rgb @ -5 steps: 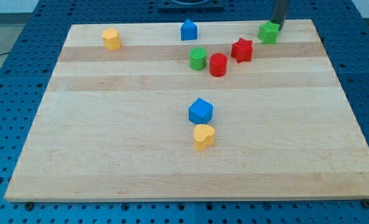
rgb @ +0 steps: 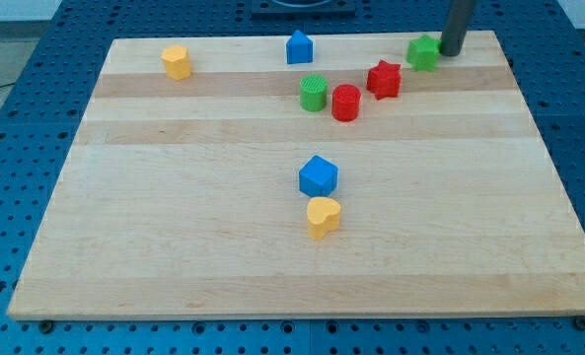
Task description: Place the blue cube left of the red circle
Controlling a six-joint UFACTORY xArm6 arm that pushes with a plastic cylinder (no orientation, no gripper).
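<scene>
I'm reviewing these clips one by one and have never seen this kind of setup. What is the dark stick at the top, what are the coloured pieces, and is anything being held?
This is one camera view looking down across a wooden board. The dark stick is the robot arm's rod; it has no jaws, so nothing is held, it only pushes. My tip sits at the view's top right, just right of the green star. The blue cube lies mid-board, far from the tip, with a yellow heart just below it. Above are the red circle, a green circle left of it, and a red star. Along the top edge sit a blue house-shaped block and a yellow block.
</scene>
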